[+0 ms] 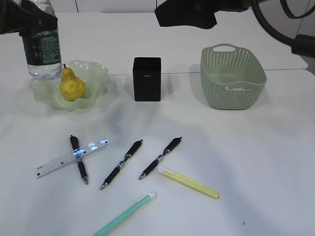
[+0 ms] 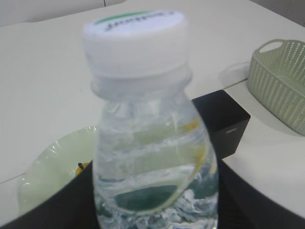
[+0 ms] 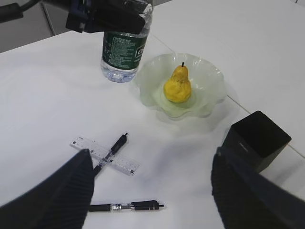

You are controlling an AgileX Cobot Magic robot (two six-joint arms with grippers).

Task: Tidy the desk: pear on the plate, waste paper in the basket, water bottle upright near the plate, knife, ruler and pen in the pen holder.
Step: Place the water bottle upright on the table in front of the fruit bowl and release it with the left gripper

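White desk (image 1: 236, 162), a seam across it behind the holder (image 1: 147, 78); plain wall behind. Pear (image 1: 72, 85) sits in the plate (image 1: 96, 73). Bottle (image 1: 42, 49) upright in the air, above and left of the plate, left gripper (image 3: 107, 16) clamped on its upper part; its top is cut off in the exterior view. Right gripper (image 3: 152, 191) spread wide above the desk, empty. Ruler (image 1: 71, 158) lies across one black pen (image 1: 78, 159). Knife (image 1: 189, 182) near the front. Basket (image 1: 232, 77) contents unclear.
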